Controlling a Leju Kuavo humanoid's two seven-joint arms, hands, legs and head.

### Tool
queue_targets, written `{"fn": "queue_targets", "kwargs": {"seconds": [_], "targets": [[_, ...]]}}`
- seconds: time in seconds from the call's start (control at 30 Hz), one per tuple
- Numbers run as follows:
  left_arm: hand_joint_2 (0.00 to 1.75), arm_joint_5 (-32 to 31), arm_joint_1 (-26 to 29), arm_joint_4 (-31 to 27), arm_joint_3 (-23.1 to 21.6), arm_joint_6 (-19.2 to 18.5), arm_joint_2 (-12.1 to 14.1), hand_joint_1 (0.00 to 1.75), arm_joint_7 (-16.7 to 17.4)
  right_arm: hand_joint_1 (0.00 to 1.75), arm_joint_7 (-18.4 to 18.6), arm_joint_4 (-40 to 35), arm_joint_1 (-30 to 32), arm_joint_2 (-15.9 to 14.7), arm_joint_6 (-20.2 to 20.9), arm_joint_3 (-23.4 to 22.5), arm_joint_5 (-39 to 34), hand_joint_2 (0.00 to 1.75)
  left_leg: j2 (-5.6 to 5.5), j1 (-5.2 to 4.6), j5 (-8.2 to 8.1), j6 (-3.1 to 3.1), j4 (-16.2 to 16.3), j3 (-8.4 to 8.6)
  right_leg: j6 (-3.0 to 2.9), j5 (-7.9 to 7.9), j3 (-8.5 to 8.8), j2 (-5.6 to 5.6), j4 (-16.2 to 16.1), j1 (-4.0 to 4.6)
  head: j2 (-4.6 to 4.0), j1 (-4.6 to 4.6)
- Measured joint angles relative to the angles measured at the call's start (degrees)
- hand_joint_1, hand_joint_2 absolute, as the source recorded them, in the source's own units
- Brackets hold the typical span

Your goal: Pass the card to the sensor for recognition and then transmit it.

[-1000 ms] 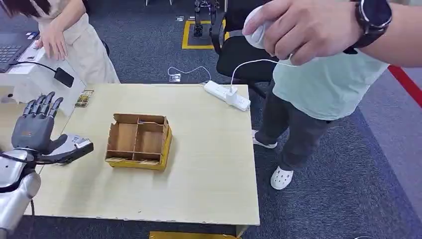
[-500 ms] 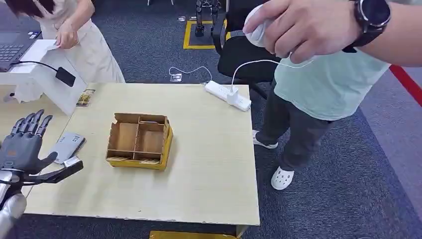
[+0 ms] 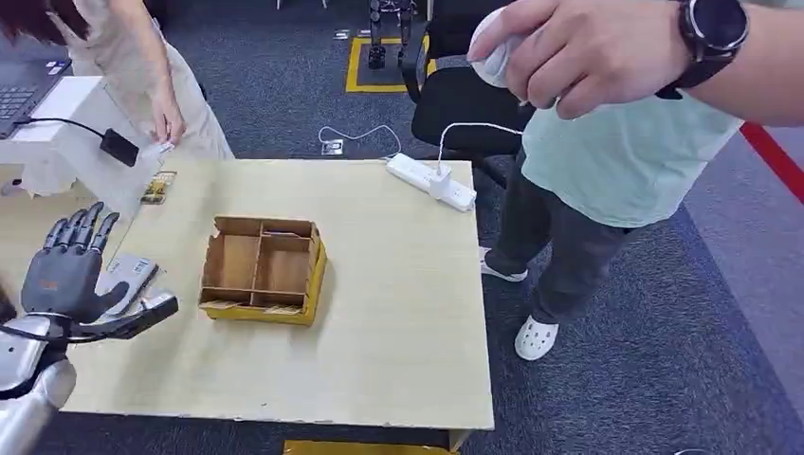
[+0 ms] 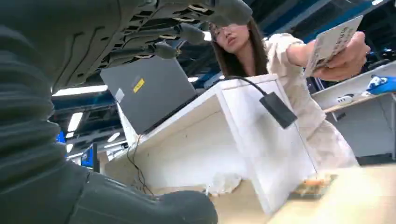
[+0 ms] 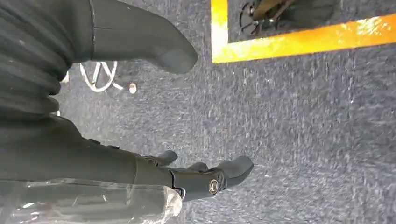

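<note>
A: How is the left hand (image 3: 66, 270) set?
B: Spread wide with nothing in it, over the table's (image 3: 398, 313) left edge, just above a grey device (image 3: 128, 277) lying flat.
A: And the right hand (image 5: 140, 140)?
B: Hanging over blue carpet, fingers apart and bare.
A: Where's the card (image 4: 332, 43)?
B: A person's hand (image 4: 348, 58) pinches it beyond the white stand (image 3: 57, 142). A cardboard box (image 3: 265, 269) with compartments sits mid-table.

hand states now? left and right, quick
Left hand: open, fingers spread, holding nothing, raised at the table's left edge.
Right hand: hangs over the carpet, holding nothing, fingers apart; open.
</note>
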Motion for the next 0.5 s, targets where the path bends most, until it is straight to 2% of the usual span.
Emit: {"fn": "queue_targets", "kwargs": {"seconds": [0.03,0.07,0.1,0.3,0.5], "targets": [[1.75,1.0,1.6,-0.9,0.0,0.7,0.2,0.0,0.9,0.0,0.1,0.0,0.3,-0.1,-0.1,0.0,0.8,1.75,0.11,0.0,-0.04,-0.01,0.0,0.0,0.0,-0.02,-0.03,0.09,0.0,0.0,0.0,0.0],[1.75,2.2,6.1,-3.4,0.4,1.6,1.2,0.0,1.2,0.0,0.1,0.0,0.3,-0.1,-0.2,0.0,1.7,1.75,0.11,0.01,-0.1,-0.04,0.0,0.0,-0.02,-0.07,-0.05,0.11,0.0,0.0,0.0,0.02],[1.75,3.9,10.8,-5.3,4.1,1.3,2.5,0.0,-1.1,0.0,0.9,0.0,-0.4,0.3,-0.1,0.3,2.9,1.75,0.09,0.07,-0.13,-0.1,0.0,-0.02,-0.04,-0.15,-0.12,0.08,0.0,0.03,0.0,-0.07],[1.75,2.0,8.9,-5.3,5.1,-0.2,2.2,0.0,-3.0,0.0,0.7,-0.3,-1.2,0.6,0.2,0.4,2.2,1.75,-0.14,0.08,-0.05,-0.09,0.0,0.01,-0.01,-0.17,-0.04,-0.15,0.0,0.05,0.0,-0.04],[1.75,1.2,3.3,-4.4,3.8,-0.3,0.4,0.0,-1.1,0.0,0.3,-0.3,-0.9,0.6,0.2,0.2,2.1,1.75,-0.11,0.06,-0.03,-0.08,0.0,0.01,-0.05,-0.04,-0.03,-0.09,0.0,0.03,0.0,-0.02]]}}
